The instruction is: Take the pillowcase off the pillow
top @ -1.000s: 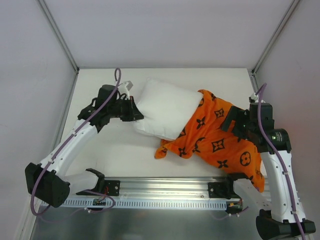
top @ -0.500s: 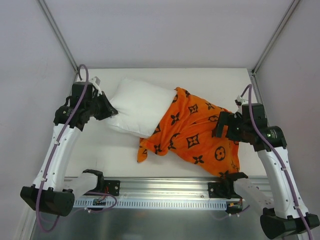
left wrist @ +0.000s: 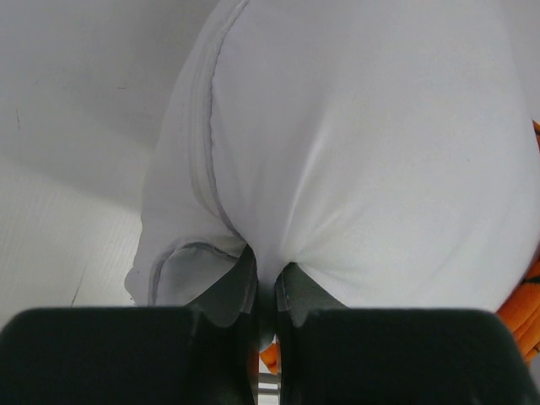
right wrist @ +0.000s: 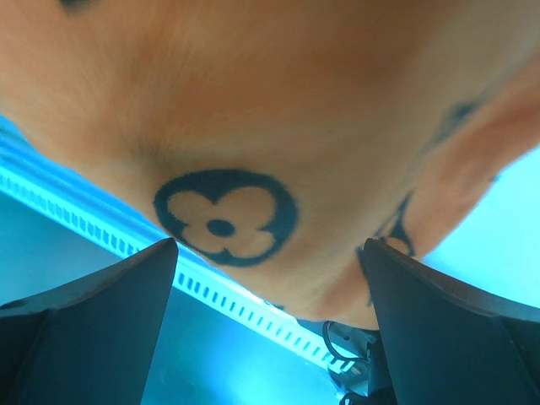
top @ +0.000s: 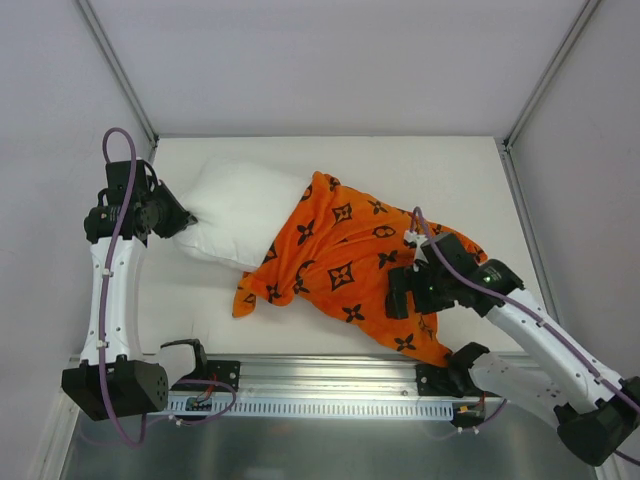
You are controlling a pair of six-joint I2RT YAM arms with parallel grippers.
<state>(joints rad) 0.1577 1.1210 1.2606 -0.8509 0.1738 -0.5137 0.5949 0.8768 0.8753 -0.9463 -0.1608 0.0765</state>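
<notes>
The white pillow (top: 235,205) lies at the left of the table, its right half inside the orange patterned pillowcase (top: 340,255). My left gripper (top: 183,218) is shut on the pillow's left corner. In the left wrist view the white pillow (left wrist: 363,152) bunches between the closed fingers of the left gripper (left wrist: 266,283). My right gripper (top: 397,290) is over the pillowcase's near right part. In the right wrist view the right gripper (right wrist: 270,287) is wide open. The orange pillowcase (right wrist: 253,110) fills that view beyond its fingertips and is not gripped.
A slotted aluminium rail (top: 330,375) runs along the table's near edge and also shows in the right wrist view (right wrist: 93,221). Grey walls with metal posts (top: 115,65) close in the left, right and back. The left arm is close to the left wall.
My left gripper has dragged the pillow to the left, and the pillowcase came along with it. My right arm has swung left and nearer, from the pillowcase's right edge to over its lower middle.
</notes>
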